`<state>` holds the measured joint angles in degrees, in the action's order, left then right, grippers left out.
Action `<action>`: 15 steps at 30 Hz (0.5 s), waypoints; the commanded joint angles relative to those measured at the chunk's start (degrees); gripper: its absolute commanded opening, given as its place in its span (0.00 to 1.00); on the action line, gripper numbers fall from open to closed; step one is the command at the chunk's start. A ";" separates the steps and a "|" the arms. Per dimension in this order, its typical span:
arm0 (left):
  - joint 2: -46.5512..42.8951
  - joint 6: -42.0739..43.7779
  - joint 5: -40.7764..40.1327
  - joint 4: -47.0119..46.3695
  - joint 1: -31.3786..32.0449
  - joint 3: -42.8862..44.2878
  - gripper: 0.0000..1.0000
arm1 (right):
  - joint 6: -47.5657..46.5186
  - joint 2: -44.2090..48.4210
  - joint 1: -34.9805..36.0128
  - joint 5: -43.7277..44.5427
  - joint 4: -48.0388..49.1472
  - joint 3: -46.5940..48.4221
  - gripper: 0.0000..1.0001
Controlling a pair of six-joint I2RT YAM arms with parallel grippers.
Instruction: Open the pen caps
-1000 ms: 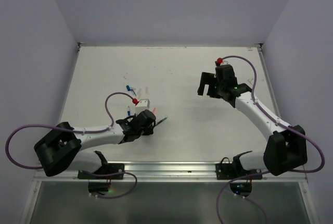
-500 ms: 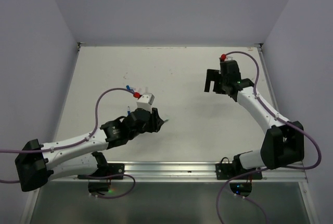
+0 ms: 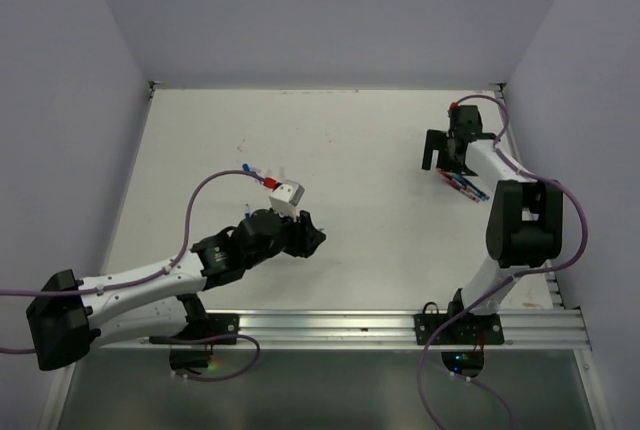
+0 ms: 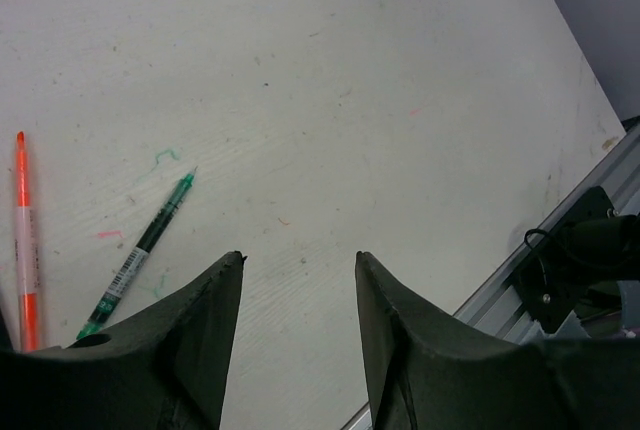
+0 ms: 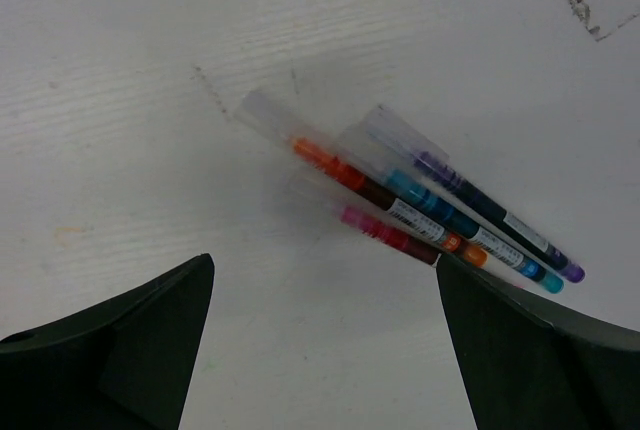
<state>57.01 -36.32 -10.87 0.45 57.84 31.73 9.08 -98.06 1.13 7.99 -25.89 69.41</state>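
**A:** Where's the right claw?

**B:** The right gripper [image 5: 325,262] hovers over the far right side of the table [image 3: 350,140]. Its fingers are spread wide with nothing between them. Right under it lie four pens [image 5: 430,220], side by side and touching: orange, teal, purple, pink.

**A:** And the pen caps?

**B:** The pen caps [image 5: 268,112] look clear. In the wrist view they sit on the upper-left ends of those four pens. All appear to be on, though the pink one's is faint.

**A:** Left side?

**B:** The left gripper [image 4: 300,260] is raised over the near middle of the table, jaws apart, holding nothing. Just beside its left finger lies a green pen [image 4: 140,250] with its fine tip bare. A bright orange pen [image 4: 25,240] lies near it, not touching.

**A:** Anything else?

**B:** From above there are tiny blue bits [image 3: 245,168] beyond the left arm. They're too small to say what they are.
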 commanded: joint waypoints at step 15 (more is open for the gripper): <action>7.41 6.08 6.39 -11.35 0.08 -1.49 0.53 | -4.60 -5.56 -3.59 -2.09 5.67 -2.25 0.95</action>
<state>64.29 -32.45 -5.37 -6.85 57.84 30.09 5.02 -103.98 -2.59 7.68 -22.44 68.12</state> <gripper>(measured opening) 0.525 0.952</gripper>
